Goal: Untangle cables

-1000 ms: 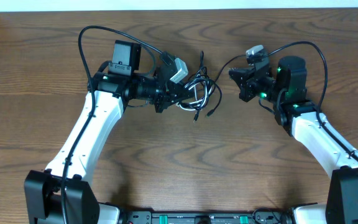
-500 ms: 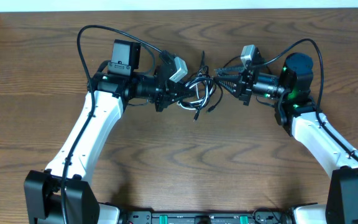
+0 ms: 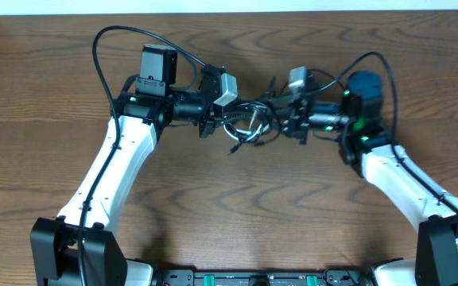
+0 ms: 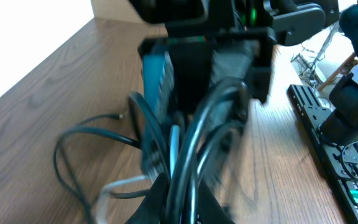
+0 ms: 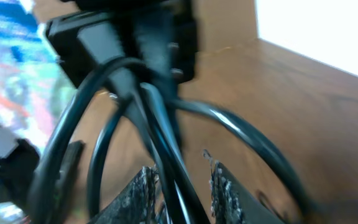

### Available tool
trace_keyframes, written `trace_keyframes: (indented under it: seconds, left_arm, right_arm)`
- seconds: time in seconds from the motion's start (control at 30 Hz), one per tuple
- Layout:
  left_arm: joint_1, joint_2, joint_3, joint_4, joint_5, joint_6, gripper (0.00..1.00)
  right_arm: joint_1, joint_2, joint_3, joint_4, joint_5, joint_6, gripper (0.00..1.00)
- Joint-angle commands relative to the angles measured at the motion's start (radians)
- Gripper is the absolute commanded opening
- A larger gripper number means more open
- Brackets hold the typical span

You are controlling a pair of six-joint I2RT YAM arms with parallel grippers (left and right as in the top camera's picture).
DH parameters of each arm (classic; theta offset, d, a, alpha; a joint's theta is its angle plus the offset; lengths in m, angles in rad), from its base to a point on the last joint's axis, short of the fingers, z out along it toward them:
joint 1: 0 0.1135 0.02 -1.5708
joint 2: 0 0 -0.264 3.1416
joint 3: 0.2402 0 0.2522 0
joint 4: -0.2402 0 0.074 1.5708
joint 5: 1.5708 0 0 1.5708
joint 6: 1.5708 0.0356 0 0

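The cables (image 3: 249, 125) hang as one knotted clump in the air above the far middle of the table (image 3: 229, 214), directly between the two arms, with black loops crossing over one another and a loose plug end trailing out toward the near side. In the left wrist view a white cord (image 4: 120, 185) hangs in the air above the wood beside the black loops (image 4: 191, 155), which rise steeply from the fingertips. The left claw (image 3: 227, 121) is closed on the left edge of the clump and seems to pin it as an anchor. The right claw (image 3: 281, 119) has its tips in the right edge; its wrist view shows the fingers (image 5: 143, 190) apart, with black cords (image 5: 160, 143) running through the gap and nothing clamped. The step in hand looks like picking one strand from the right side while the left holds the rest. The next move likely calls for closing on a single cord, not two, then drawing it away to the right slowly enough that the knot loosens instead of tightening or dragging the whole clump along.
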Motion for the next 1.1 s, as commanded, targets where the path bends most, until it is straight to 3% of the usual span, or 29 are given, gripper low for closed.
trace_keyframes:
  seconds: [0.0, 0.33, 0.43, 0.47, 0.5, 0.53, 0.63, 0.83, 1.07]
  left_arm:
    - [-0.004, -0.003, 0.006, 0.02, 0.058, 0.024, 0.08]
    - [-0.002, -0.003, 0.006, 0.023, -0.124, 0.006, 0.08]
    - [-0.002, -0.003, 0.006, 0.014, -0.1, 0.001, 0.08]
    - [-0.002, -0.003, 0.006, 0.012, -0.092, 0.002, 0.08]
    - [0.0, -0.003, 0.006, 0.012, -0.094, 0.002, 0.08]
    - [0.003, -0.003, 0.006, 0.013, -0.094, 0.002, 0.08]
    - [0.021, -0.003, 0.006, 0.002, -0.092, 0.009, 0.08]
    - [0.079, -0.003, 0.006, -0.074, 0.074, 0.16, 0.07]
    - [0.081, -0.003, 0.006, -0.09, 0.249, 0.245, 0.08]
  right_arm:
    - [0.05, -0.011, 0.006, -0.002, -0.021, 0.009, 0.31]
    - [0.066, -0.011, 0.006, -0.01, -0.029, 0.062, 0.27]
    - [0.06, -0.011, 0.006, -0.011, 0.01, 0.061, 0.43]
    - [0.051, -0.011, 0.006, -0.011, 0.026, 0.062, 0.52]
    - [0.029, -0.011, 0.006, -0.01, 0.031, 0.062, 0.7]
    - [0.01, -0.011, 0.006, -0.01, 0.029, 0.062, 0.78]
    - [-0.057, -0.011, 0.006, -0.01, -0.027, 0.062, 0.88]
    - [-0.249, -0.011, 0.006, -0.009, -0.133, 0.062, 0.91]
    - [-0.296, -0.011, 0.006, -0.014, -0.13, 0.062, 0.88]
